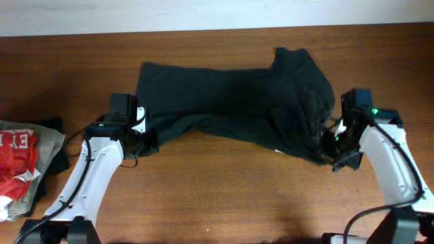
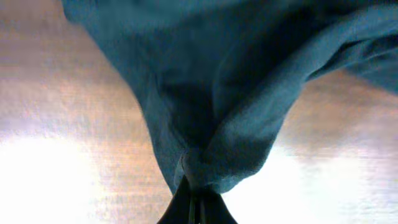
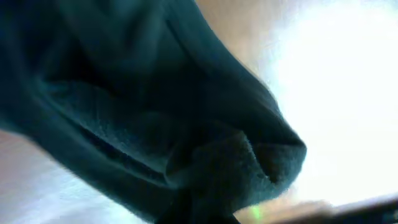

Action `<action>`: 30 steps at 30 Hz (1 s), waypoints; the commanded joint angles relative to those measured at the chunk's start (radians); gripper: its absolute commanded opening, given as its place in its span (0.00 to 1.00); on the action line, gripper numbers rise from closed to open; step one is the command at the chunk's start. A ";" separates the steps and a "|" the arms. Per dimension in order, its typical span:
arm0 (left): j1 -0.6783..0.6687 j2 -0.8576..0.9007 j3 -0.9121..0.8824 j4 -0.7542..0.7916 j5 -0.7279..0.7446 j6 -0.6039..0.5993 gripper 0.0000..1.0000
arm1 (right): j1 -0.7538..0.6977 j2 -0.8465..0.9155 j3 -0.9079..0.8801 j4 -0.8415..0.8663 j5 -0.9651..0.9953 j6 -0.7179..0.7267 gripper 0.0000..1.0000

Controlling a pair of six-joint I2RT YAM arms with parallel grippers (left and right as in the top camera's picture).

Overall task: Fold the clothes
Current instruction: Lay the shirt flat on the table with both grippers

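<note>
Axis: large dark blackish-green soft T-shirt [image 1: 230,102] lies w/ its long axis L-R across the brown wooden table [image 1: 224,203], far half of the top, 1 end toward each arm.
Heading: which end is neck or hem, cannot tell; no lettering or tag shows.
Look: rumpled, not flat. L part broad and smooth; R end bunched in thick folds, w/ a lump poking toward the far edge. Near edge drawn into a narrow curved band btwn the 2 grippers.
Left gripper [image 1: 146,141]: fingers [image 2: 186,208] pinched tight on the near-L corner; in the left wrist view the cloth fans out from the pinch [image 2: 211,118].
Right gripper [image 1: 333,148]: closed on the bunched near-R end; in the right wrist view a thick fold fills the frame [image 3: 155,124].
Lift: the gripped corners clear the wood.
Side pile: red garment w/ white letters [image 1: 17,159] on a grey-beige garment [image 1: 49,144], at the table's L edge, well apart from the T-shirt.
</note>
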 commanded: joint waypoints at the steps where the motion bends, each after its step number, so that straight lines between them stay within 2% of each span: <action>1: 0.003 -0.017 -0.073 0.005 -0.010 -0.070 0.01 | -0.016 -0.010 -0.163 0.064 0.023 0.088 0.04; 5: 0.003 -0.017 -0.131 0.039 -0.011 -0.069 0.01 | -0.016 -0.010 -0.331 0.188 0.023 0.144 0.04; 6: 0.003 -0.017 -0.131 0.047 -0.011 -0.069 0.01 | -0.016 -0.011 -0.328 0.203 0.023 0.143 0.17; 7: 0.003 -0.017 -0.131 0.055 -0.011 -0.069 0.01 | -0.016 -0.011 -0.314 0.229 0.026 0.135 0.96; 8: 0.003 -0.017 -0.131 0.064 -0.011 -0.069 0.01 | -0.016 -0.011 -0.276 0.247 0.027 0.128 0.99; 11: 0.003 -0.017 -0.131 0.081 -0.010 -0.069 0.01 | -0.015 -0.011 0.064 0.163 0.030 0.063 0.99; 13: 0.003 -0.017 -0.131 0.092 -0.010 -0.069 0.01 | -0.014 -0.009 0.220 0.128 -0.018 0.058 0.99; 16: 0.003 -0.017 -0.131 0.096 -0.009 -0.069 0.01 | 0.043 0.100 0.216 0.149 -0.133 0.014 0.99; 17: 0.003 -0.017 -0.131 0.096 -0.006 -0.069 0.01 | 0.114 0.190 0.216 0.160 -0.148 -0.005 0.99; 18: 0.002 -0.017 -0.131 0.096 -0.006 -0.069 0.01 | 0.177 0.253 0.216 0.180 -0.147 -0.005 0.95; 20: 0.003 -0.017 -0.131 0.096 -0.006 -0.069 0.01 | 0.291 0.333 0.216 0.263 -0.163 -0.004 0.95; 23: 0.003 -0.017 -0.131 0.096 -0.006 -0.069 0.01 | 0.298 0.356 0.216 0.283 -0.166 0.008 0.96; 25: 0.003 -0.017 -0.131 0.095 -0.005 -0.069 0.01 | 0.272 0.356 0.216 0.285 -0.166 0.008 0.77; 26: 0.003 -0.017 -0.131 0.093 0.005 -0.069 0.01 | 0.265 0.356 0.216 0.293 -0.158 0.007 0.74; 27: 0.003 -0.017 -0.131 0.094 0.006 -0.069 0.00 | 0.265 0.356 0.216 0.301 -0.138 0.008 0.72; 28: 0.003 -0.017 -0.131 0.092 0.006 -0.069 0.01 | 0.265 0.358 0.214 0.312 -0.135 0.008 0.79; 30: 0.003 -0.017 -0.131 0.089 0.007 -0.069 0.01 | 0.265 0.388 0.212 0.329 -0.127 0.019 0.79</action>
